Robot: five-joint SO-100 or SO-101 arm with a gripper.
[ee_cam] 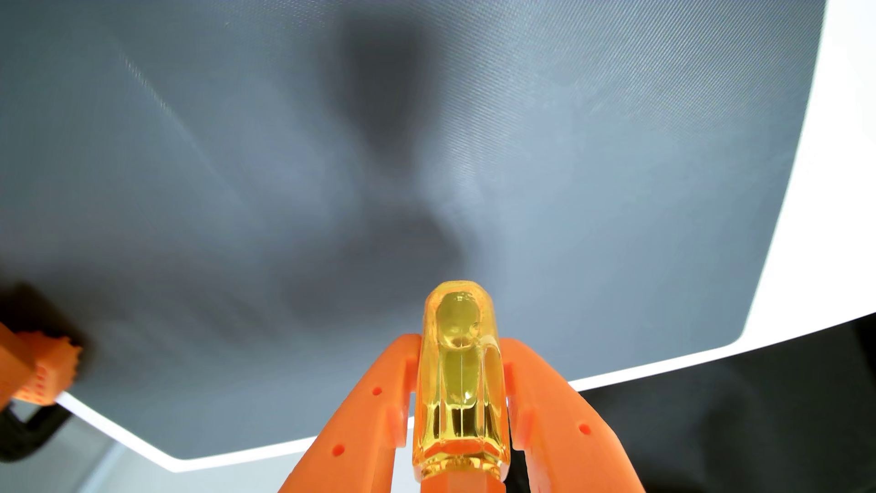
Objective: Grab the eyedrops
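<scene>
At six o'clock in the wrist view, the gripper (460,351) is clamping the amber eyedrops (459,379) between both fingers, above the grey mat (426,142). The grab looks done; next it likely needs only steady holding.

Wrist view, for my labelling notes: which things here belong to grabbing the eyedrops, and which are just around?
Part of the job:
- yellow eyedrop bottle, clamped between the fingers
- orange gripper

Just around:
- grey mat
- white table
- orange clamp at the mat's left edge
</scene>
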